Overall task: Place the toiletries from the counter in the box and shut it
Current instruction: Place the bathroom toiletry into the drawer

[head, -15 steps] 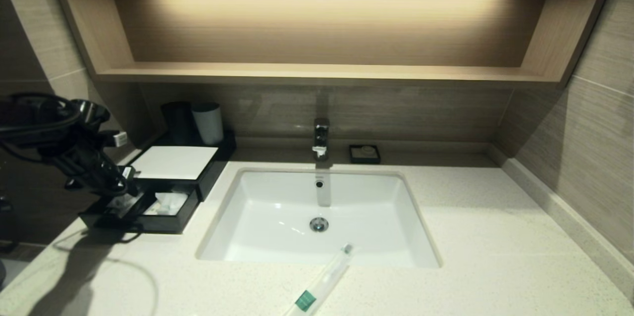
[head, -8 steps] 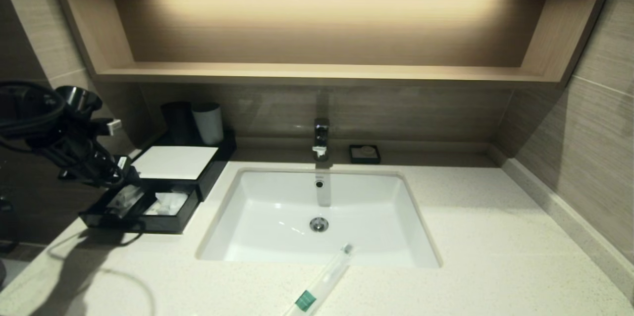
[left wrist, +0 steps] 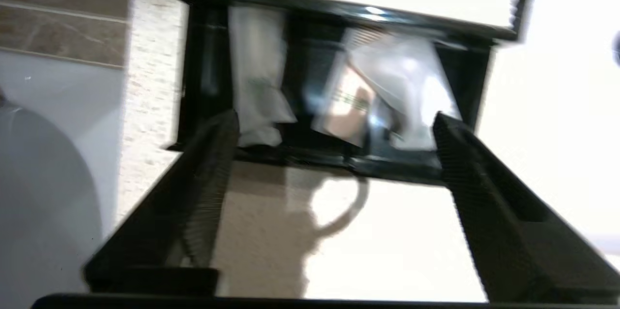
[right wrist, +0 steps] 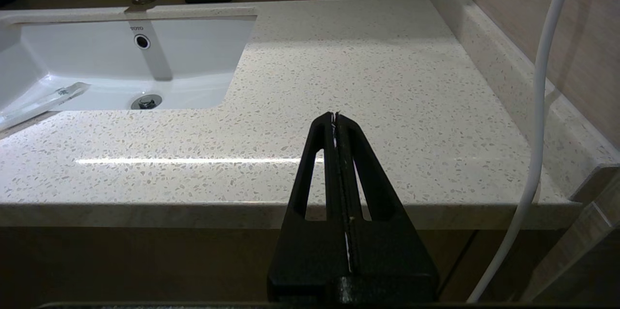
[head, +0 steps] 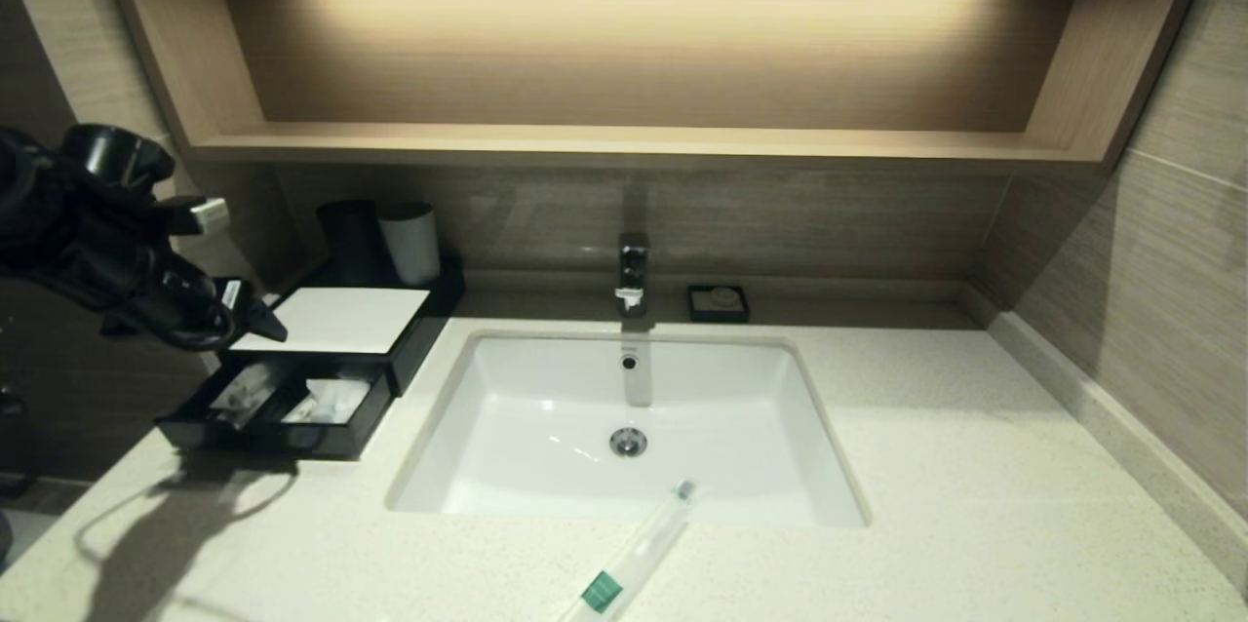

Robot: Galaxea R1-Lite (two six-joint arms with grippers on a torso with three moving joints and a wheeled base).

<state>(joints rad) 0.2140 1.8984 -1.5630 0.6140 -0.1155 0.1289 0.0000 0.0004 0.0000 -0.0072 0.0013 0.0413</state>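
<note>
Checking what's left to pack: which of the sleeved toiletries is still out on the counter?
The toothbrush with the green label band, lying at the counter's front edge, its tip over the sink. The other sleeved packets already lie in the box's open drawer.

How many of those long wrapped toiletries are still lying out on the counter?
1: a sleeved item with a green band lies on the counter's front edge, its tip overhanging the sink. Others may lie out of view.

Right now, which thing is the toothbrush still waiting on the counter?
Find the white sink in the speckled counter. At its front rim a long slim toothbrush in a clear sleeve lies slanting, its tip poking over the basin. Only it has a green label band.
</note>
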